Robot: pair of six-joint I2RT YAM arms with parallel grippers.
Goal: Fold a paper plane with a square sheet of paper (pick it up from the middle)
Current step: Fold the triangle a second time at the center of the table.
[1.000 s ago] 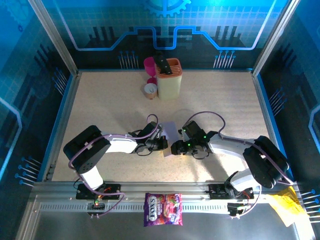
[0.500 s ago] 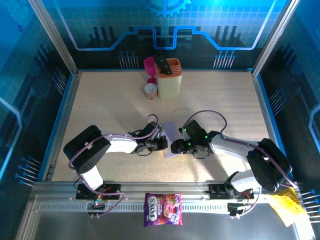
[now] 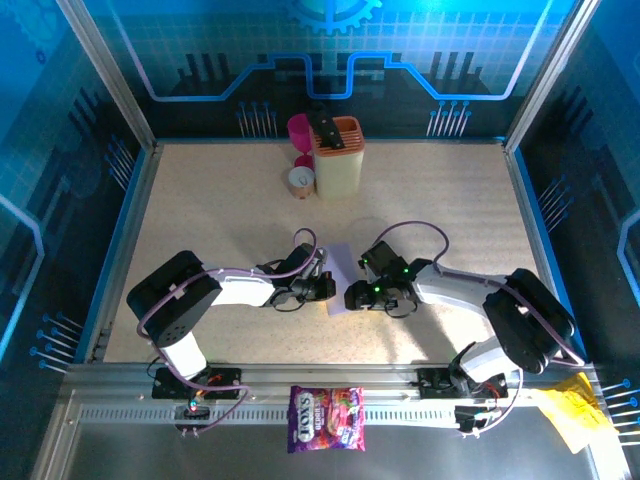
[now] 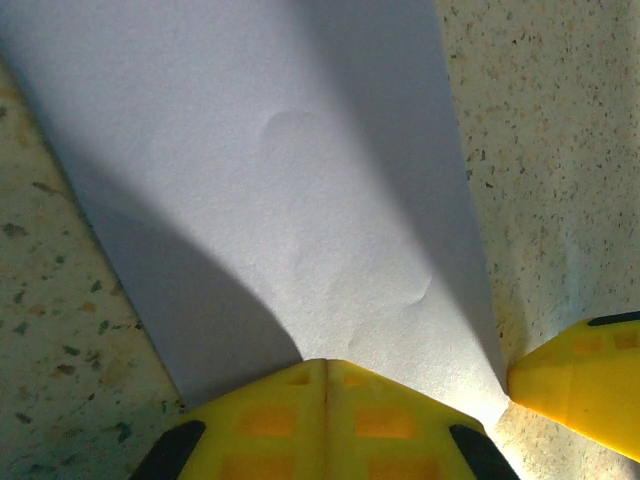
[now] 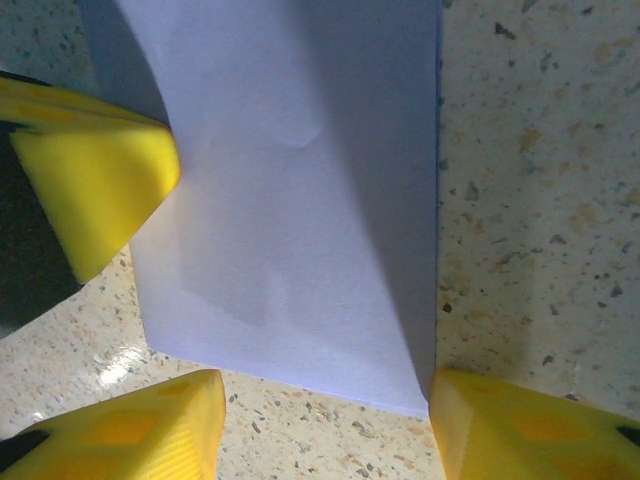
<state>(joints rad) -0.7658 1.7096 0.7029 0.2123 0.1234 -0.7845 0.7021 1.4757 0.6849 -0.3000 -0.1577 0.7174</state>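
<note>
The left gripper [image 4: 325, 375] has its yellow fingers [image 4: 270, 420] pressed flat together, pinching the edge of the pale lilac sheet of paper [image 4: 300, 200], which rises from them with a soft dent in its face and a shadow beneath it on the speckled table [image 4: 560, 150]. The right gripper [image 5: 328, 392] stands spread, one yellow pad at each side of the sheet's near edge, close to the corners; whether they touch it cannot be told. In the right wrist view the left gripper's pad sits against the sheet's left side, where a curved shadow falls on the paper, and another shadow runs along its right side. From above, the two grippers meet nose to nose in the middle of the table, the sheet between and just beyond them. Far back stand a cream knife block [image 3: 338, 160] and a pink cup [image 3: 298, 128]; a sweets bag [image 3: 326, 418] lies on the front rail.
</note>
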